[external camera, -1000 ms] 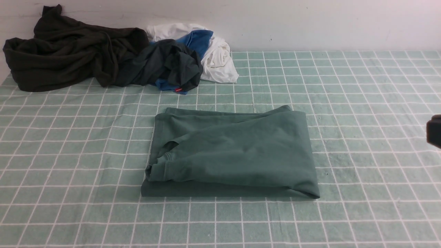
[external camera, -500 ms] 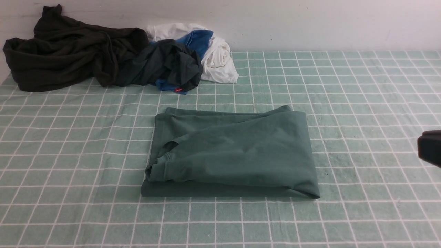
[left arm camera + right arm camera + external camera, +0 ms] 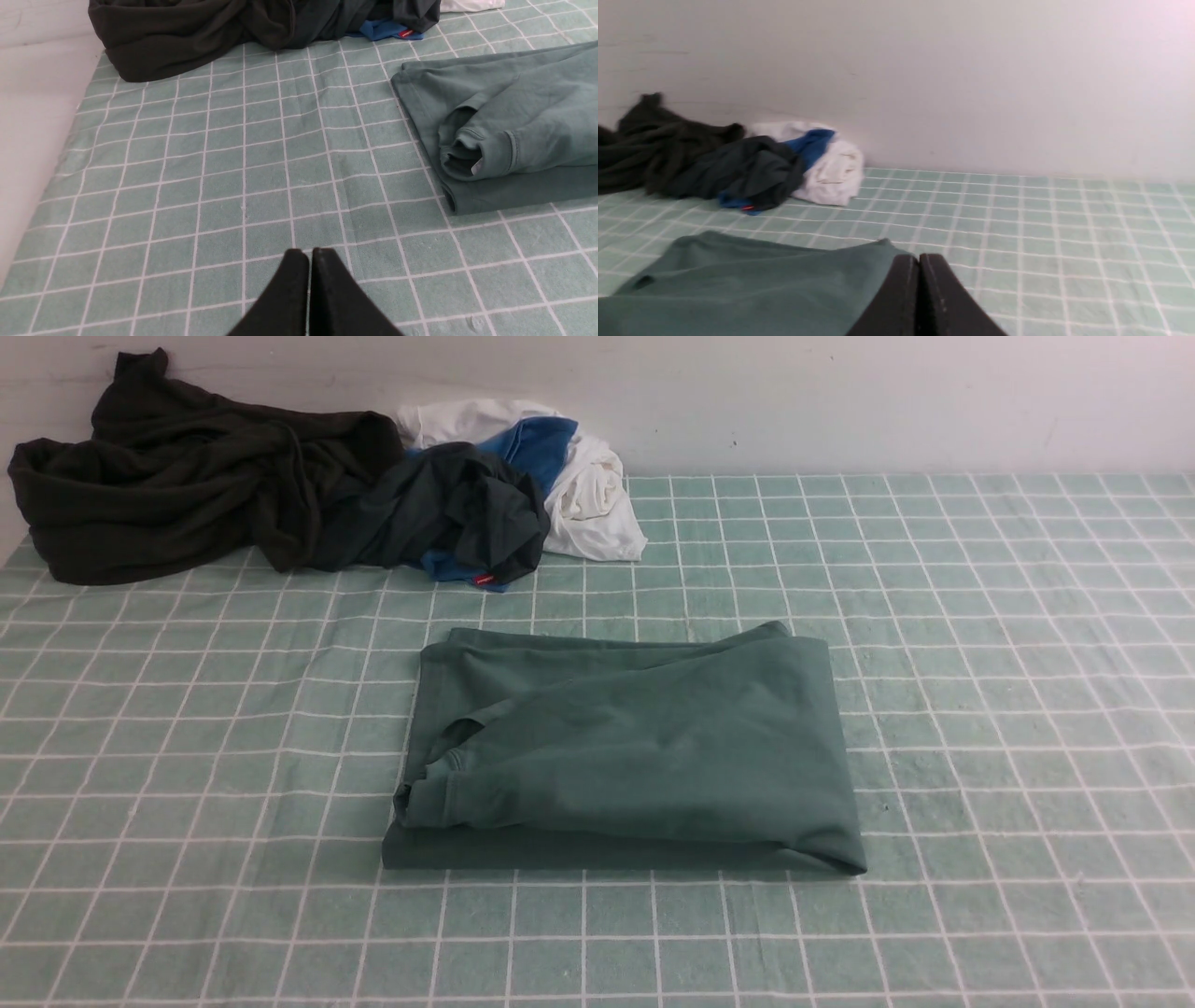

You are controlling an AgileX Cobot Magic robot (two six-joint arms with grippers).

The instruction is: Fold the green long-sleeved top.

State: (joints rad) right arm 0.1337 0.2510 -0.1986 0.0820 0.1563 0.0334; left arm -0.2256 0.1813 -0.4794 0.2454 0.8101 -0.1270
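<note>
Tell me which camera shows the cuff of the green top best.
The left wrist view: the ribbed cuff of the green long-sleeved top is large, with its opening and seam visible. The front view shows the cuff smaller. The right wrist view does not show the cuff.

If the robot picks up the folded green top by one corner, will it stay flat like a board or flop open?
It would probably flop. The green long-sleeved top is soft knit lying in loose, rumpled layers, so lifting one corner would likely let the folds slide apart. The cuff already bulges out at the side and might dangle first. It looks unlikely to slip across the checked cloth or to break.
</note>
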